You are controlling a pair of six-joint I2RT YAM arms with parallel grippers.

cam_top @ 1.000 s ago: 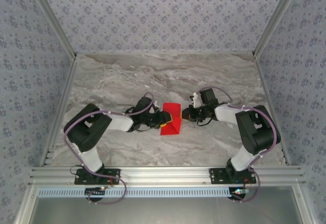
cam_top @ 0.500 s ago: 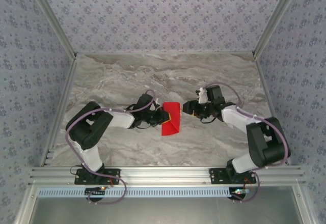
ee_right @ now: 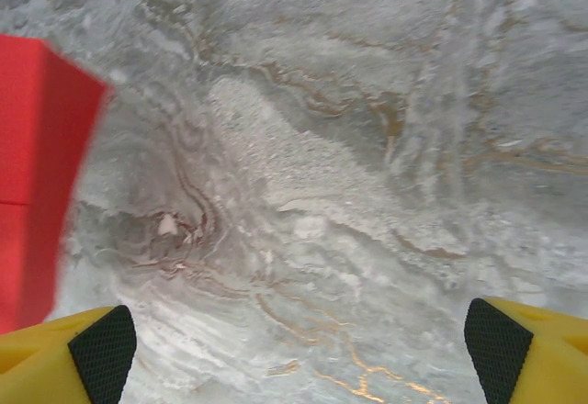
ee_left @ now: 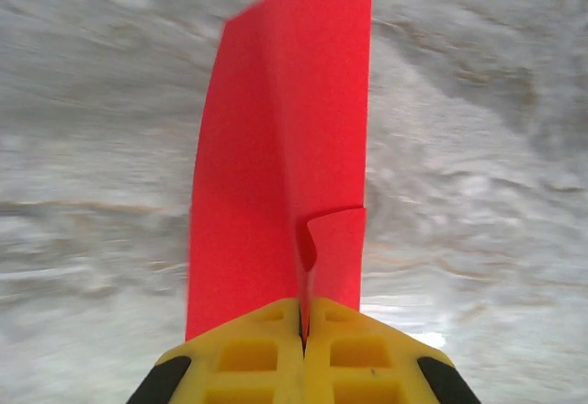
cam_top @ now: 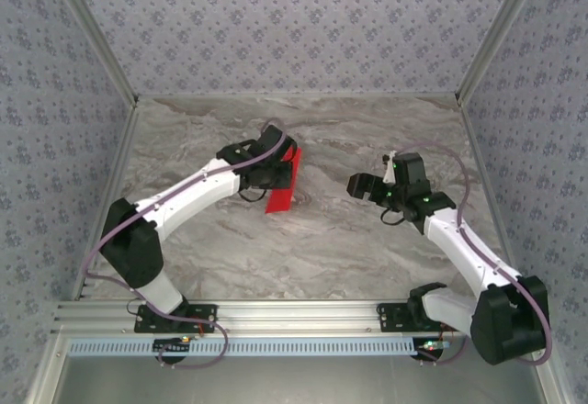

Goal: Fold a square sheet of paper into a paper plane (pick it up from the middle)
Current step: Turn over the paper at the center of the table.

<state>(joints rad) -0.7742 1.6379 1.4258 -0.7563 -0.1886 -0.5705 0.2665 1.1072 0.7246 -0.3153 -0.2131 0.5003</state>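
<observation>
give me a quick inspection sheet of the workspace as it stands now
surface: marble-look tabletop, no spills or marks seen
job's things: red paper, partly folded with a crease, held edge-up left of centre; not a finished plane
clutter: nothing seen
grippers: left gripper shut on the paper's edge; right gripper open, holding nothing, apart from the paper and to its right
cables: lilac cables loop along both arms, no snag seen
surroundings: patterned walls on three sides, aluminium rail at the near edge carrying both arm bases
</observation>
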